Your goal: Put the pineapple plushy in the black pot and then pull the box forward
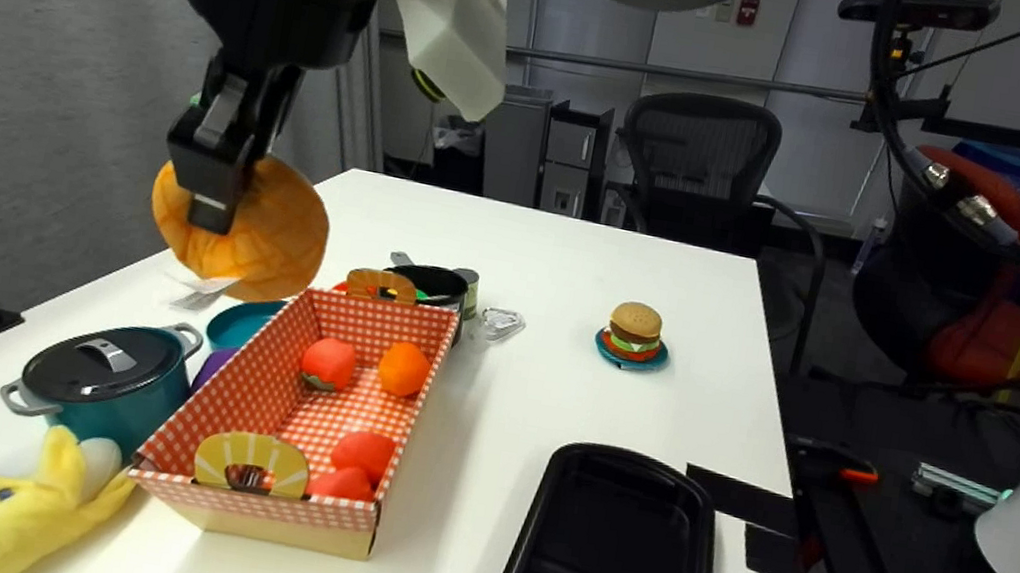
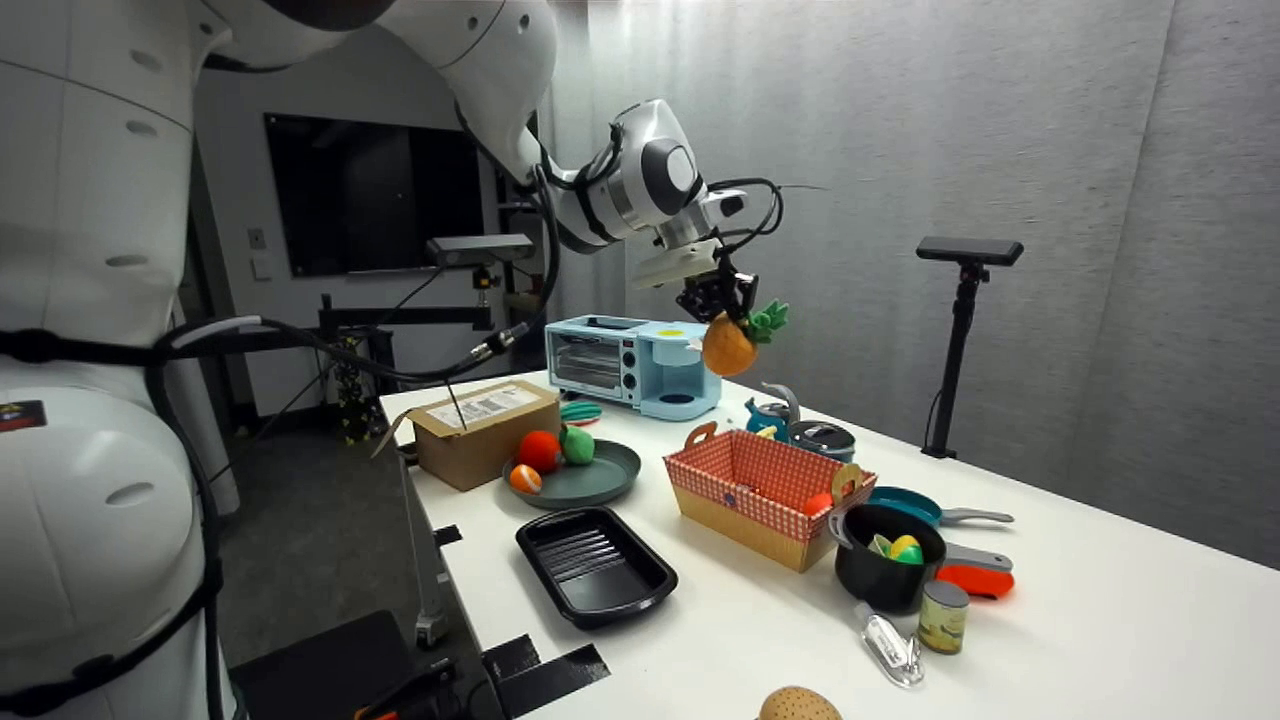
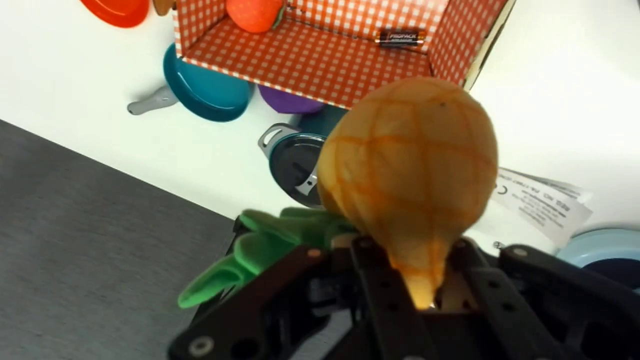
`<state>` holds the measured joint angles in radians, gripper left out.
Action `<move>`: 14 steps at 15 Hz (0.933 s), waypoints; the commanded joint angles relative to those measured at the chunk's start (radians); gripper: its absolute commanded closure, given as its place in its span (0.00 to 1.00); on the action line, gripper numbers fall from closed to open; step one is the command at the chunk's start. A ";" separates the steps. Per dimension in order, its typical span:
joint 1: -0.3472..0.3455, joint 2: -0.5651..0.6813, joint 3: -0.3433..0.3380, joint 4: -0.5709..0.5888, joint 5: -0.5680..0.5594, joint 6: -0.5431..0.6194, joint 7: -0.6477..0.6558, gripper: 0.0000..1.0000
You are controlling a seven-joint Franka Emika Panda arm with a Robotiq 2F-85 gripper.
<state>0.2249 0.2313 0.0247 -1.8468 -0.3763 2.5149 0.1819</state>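
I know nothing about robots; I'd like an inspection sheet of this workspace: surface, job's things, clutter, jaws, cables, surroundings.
Surface: white table, black tape at an edge.
Job's things: pineapple plushy held in midair; black pot with toys inside, beside the checkered box.
Clutter: black tray, toy burger, teal lidded pot, battery inside the checkered box.
Jaws: closed on the pineapple plushy.
Cables: black cable hangs in the air.
Surroundings: gray curtain, black chair.

Arm [image 2: 500, 70] aloft, jaws in downward grip.
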 commanded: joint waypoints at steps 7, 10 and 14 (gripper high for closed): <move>-0.069 -0.075 -0.151 -0.124 -0.192 -0.028 0.325 0.95; -0.112 -0.080 -0.183 -0.151 -0.185 -0.054 0.380 0.95; -0.157 -0.058 -0.192 -0.157 -0.148 -0.064 0.380 0.95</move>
<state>0.0920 0.1883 -0.1726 -1.9834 -0.5302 2.4698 0.5322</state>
